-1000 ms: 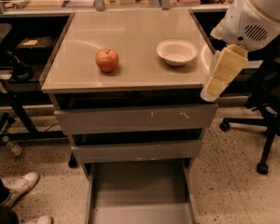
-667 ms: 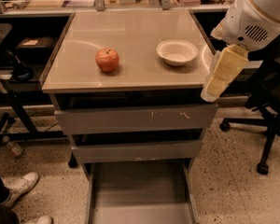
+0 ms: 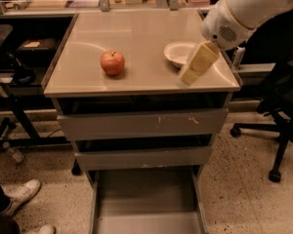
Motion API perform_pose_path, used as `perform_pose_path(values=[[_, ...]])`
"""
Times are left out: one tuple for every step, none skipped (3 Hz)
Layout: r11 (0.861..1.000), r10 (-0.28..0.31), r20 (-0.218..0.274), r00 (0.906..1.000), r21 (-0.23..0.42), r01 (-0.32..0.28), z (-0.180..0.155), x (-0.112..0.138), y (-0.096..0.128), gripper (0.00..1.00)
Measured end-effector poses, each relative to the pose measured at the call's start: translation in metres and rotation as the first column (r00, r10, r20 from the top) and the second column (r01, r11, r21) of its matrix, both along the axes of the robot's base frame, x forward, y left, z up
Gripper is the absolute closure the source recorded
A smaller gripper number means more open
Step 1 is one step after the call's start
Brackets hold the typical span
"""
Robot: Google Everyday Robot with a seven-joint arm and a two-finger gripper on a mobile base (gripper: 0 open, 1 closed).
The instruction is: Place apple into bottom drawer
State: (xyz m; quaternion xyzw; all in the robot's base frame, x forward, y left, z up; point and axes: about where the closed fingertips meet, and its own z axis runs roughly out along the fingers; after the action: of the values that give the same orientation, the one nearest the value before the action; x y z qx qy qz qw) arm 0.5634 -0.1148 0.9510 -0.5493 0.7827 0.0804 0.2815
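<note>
Tan gripper (image 3: 186,77) shifted left since earlier frame, now above tabletop (image 3: 136,33) front right corner, overlapping white bowl (image 3: 177,53) rim; grip state cannot tell. Round red apple (image 3: 112,62) unmoved mid-tabletop, open room around it. Grey metal bottom drawer (image 3: 146,199) pulled out, flat-floored.

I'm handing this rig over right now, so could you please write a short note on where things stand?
Gripper: hangs over the front right corner of the tabletop, just in front of the white bowl, well clear of the apple.
Apple: on the tabletop, left of the bowl, untouched.
Bottom drawer: pulled open, apple not in it.
Done: drawer is open.
Left: reach the apple, grasp it, lower it into the bottom drawer.
</note>
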Motion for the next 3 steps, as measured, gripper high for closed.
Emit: perform_pose_path(values=[[0.993, -0.031, -0.015, 0.9994, 0.110, 0.033, -0.015, 0.042, 0.020, 0.00], [0.993, -0.031, -0.023, 0.9993, 0.116, 0.033, -0.021, 0.045, 0.021, 0.00], [0.991, -0.016, -0.013, 0.9998, 0.132, 0.018, -0.030, 0.050, 0.029, 0.00]])
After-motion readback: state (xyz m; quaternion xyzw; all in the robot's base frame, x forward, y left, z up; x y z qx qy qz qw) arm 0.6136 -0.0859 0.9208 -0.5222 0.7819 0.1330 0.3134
